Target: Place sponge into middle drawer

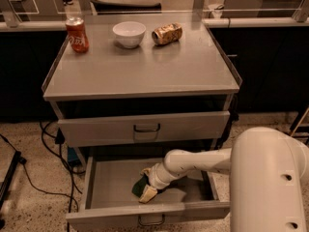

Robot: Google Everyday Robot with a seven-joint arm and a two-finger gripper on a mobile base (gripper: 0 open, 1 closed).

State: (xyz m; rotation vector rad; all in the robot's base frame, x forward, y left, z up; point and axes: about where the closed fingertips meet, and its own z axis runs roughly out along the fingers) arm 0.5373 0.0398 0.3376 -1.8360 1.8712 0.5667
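Note:
The middle drawer (96,185) is pulled open, the lower of the cabinet's two drawers. My gripper (146,183) reaches into it from the right and sits low over the drawer floor, left of centre. It is opening around the sponge (141,187), whose dark green layer and pale yellow foam stick out tilted at the gripper's tip, at or just above the floor. My white arm (198,163) spans the right half of the drawer.
The upper drawer (145,128) is closed. On the cabinet top (145,66) stand a red soda can (77,34), a white bowl (129,34) and a crushed gold can (167,34) lying on its side. Cables (43,178) lie on the floor at left.

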